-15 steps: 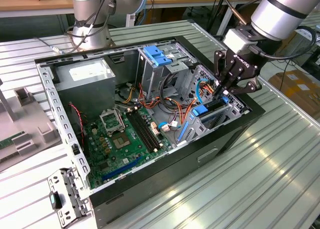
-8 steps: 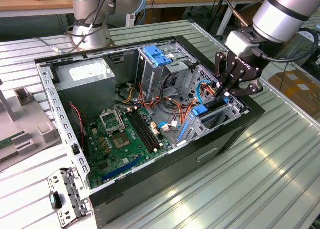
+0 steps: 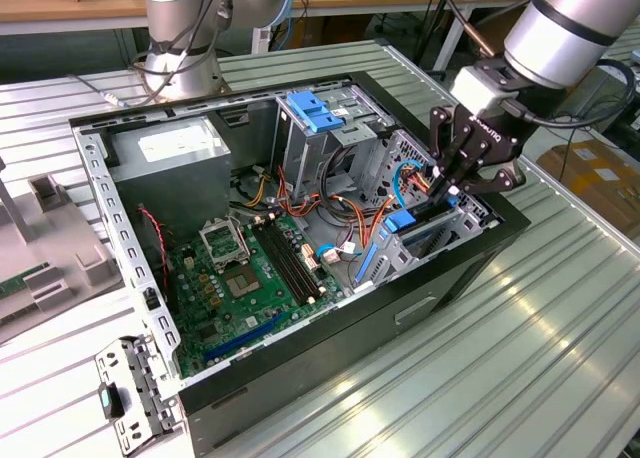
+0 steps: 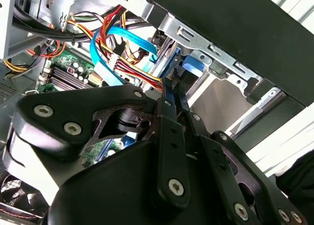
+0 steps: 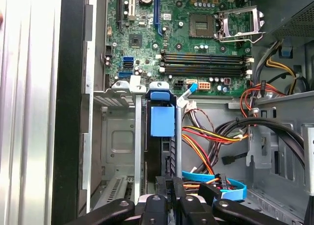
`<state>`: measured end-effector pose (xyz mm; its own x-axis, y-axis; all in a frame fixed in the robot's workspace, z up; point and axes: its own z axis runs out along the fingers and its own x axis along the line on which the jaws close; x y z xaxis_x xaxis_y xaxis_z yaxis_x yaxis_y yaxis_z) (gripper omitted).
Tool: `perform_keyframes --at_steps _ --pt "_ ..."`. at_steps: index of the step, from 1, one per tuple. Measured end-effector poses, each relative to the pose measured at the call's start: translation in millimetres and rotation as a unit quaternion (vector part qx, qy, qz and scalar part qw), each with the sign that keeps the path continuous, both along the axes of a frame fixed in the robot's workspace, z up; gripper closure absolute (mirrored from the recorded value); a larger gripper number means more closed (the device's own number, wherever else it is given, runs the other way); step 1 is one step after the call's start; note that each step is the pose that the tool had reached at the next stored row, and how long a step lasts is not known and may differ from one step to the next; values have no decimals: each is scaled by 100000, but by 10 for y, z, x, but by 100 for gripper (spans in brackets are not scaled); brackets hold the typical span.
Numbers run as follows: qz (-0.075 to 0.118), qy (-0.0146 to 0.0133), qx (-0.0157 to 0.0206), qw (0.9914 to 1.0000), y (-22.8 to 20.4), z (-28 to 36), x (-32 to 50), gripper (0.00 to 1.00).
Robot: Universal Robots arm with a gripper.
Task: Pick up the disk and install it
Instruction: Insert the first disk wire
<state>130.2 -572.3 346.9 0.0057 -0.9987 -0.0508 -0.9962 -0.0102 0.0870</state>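
Disk (image 5: 159, 154), flat dark-metal hard drive with blue plastic side rails, standing on edge in the narrow metal bay at the front corner of the open black computer case (image 3: 440, 308), one blue rail end facing up out of the bay. Black two-fingered gripper (image 3: 447, 183) reaching down into that same corner of the case, directly over the bay. Fingers drawn close together in both wrist views (image 4: 174, 85) (image 5: 169, 185), tips at the disk's near edge; no telling whether pinching it or merely resting against it. Bundle of red, orange and yellow wires (image 5: 206, 136) and a flat blue ribbon cable (image 5: 216, 178) just beside the bay, inside the case. Green motherboard (image 3: 240, 278) on the case floor; large grey power-supply box (image 3: 170, 158) in the case's far corner from the bay; tall metal cage with a blue plastic top (image 3: 312, 113) along the case's back wall between the two.
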Motion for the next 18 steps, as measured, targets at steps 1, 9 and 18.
perform_keyframes --at_steps 1,9,18 --pt "31 1 3 100000 0 -5 0 84" --pt "77 98 220 100000 -3 8 8 84" --pt "81 98 444 99999 -3 -75 7 84"
